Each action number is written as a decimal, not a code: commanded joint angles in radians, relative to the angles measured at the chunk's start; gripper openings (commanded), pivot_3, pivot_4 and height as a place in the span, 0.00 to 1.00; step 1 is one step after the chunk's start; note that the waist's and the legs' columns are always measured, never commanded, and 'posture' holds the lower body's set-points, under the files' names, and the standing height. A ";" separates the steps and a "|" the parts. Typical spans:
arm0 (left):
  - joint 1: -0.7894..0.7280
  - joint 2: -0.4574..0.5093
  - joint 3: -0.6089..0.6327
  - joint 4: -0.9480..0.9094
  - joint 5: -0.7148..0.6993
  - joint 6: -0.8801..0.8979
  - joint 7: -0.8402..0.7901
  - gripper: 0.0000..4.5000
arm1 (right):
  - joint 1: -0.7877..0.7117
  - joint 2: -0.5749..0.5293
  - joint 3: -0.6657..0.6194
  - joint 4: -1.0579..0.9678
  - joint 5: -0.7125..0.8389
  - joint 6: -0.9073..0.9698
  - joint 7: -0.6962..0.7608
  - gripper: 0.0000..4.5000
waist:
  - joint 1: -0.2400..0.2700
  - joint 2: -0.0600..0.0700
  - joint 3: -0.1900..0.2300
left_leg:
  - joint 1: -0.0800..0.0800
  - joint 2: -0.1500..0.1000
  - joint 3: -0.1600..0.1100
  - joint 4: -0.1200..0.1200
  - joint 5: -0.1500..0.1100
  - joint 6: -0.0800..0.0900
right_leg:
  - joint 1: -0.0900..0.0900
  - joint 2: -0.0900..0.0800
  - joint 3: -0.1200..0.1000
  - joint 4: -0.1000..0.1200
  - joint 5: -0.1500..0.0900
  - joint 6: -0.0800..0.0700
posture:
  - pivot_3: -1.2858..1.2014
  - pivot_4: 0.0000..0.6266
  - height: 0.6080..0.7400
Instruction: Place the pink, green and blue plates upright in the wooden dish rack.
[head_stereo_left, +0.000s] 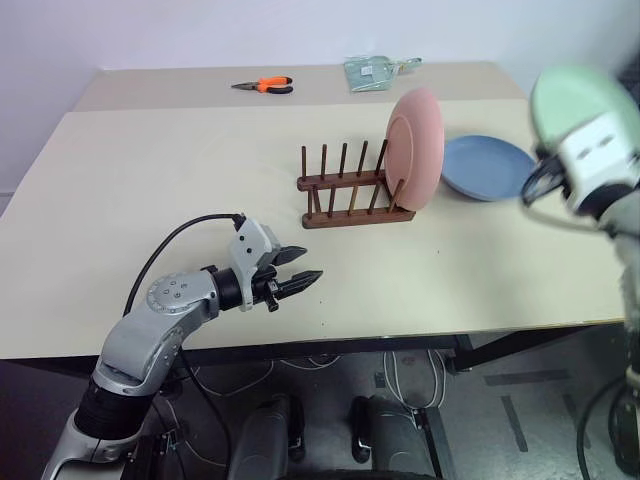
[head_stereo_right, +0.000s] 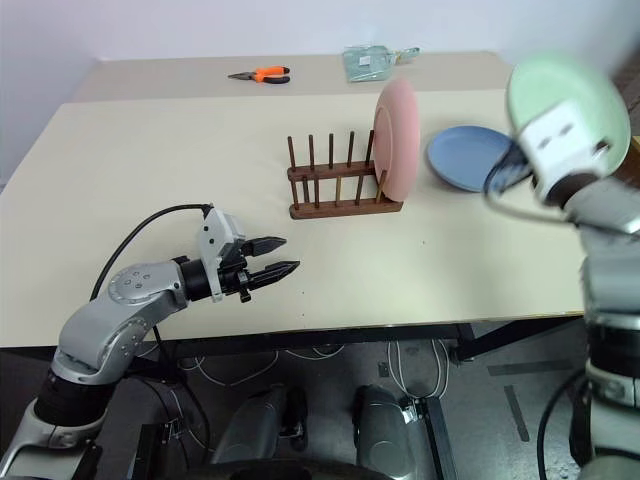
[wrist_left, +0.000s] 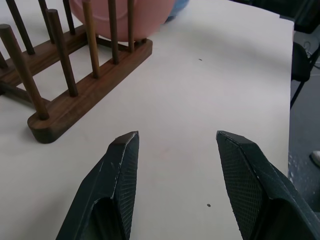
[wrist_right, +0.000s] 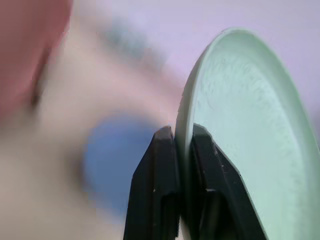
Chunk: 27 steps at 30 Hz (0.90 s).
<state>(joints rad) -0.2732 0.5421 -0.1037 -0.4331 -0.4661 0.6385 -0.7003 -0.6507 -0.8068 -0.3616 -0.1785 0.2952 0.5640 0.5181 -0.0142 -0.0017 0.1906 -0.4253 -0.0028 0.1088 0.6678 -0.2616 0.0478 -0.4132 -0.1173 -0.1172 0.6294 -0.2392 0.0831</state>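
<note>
Your right pincer (wrist_right: 182, 142) is clamped on the rim of the green plate (head_stereo_right: 570, 105), holding it edge-up in the air off the right end of the surface (head_stereo_left: 150, 200), above and to the right of the blue plate (head_stereo_left: 488, 167). The pink plate (head_stereo_left: 417, 148) stands upright in the rightmost slot of the wooden dish rack (head_stereo_left: 352, 190), leaning slightly against the pegs. The blue plate lies flat just right of the rack, near the pink one.

You are on the second plate: the green one is lifted and not yet racked. Next you need to carry it left and down, keep it on edge and square to the rails, and lower it between a free pair of pegs left of the pink plate without knocking that plate loose. A thin rim grip can pivot, so a slow descent looks wise.

Your left pincer (head_stereo_left: 297, 281) hangs half open and empty over the near part of the surface, left of the rack and pointing toward it.

At the far edge lie orange-handled pliers (head_stereo_left: 266, 86) and a pale green dustpan-like tool; whatever is printed on it cannot be read. No brand or writing is legible anywhere.
</note>
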 joint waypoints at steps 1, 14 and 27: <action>-0.025 -0.005 0.008 0.013 0.006 -0.034 -0.014 0.56 | -0.188 0.129 -0.089 -0.161 0.464 0.223 -0.009 0.01 | -0.001 0.000 0.000 | 0.000 0.001 0.000 0.000 0.000 0.000 | 0.000 0.000 0.000 0.000 0.000 0.000 | 0.52 0.24 1.00; 0.004 -0.018 0.019 -0.009 0.017 -0.039 0.009 0.56 | -0.323 0.503 -0.003 0.102 0.913 0.455 -0.535 0.01 | 0.002 -0.001 -0.001 | -0.002 -0.002 -0.001 0.000 -0.001 0.001 | 0.000 -0.002 -0.002 0.000 0.000 -0.001 | 0.52 0.24 1.00; 0.019 -0.013 0.028 -0.029 0.012 -0.027 0.027 0.56 | -0.301 0.470 0.092 0.250 0.691 0.353 -0.401 0.33 | 0.001 -0.001 0.000 | -0.002 -0.002 0.001 -0.001 0.000 0.002 | -0.001 0.000 -0.001 0.001 0.000 -0.001 | 0.52 0.24 1.00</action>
<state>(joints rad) -0.2430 0.5273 -0.0942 -0.4338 -0.4469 0.6204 -0.6725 -0.9146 -0.3144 -0.2837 0.0926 1.0256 0.9623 0.0738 -0.0133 -0.0025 0.1902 -0.4272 -0.0044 0.1097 0.6673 -0.2620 0.0494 -0.4148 -0.1177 -0.1183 0.6305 -0.2393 0.0821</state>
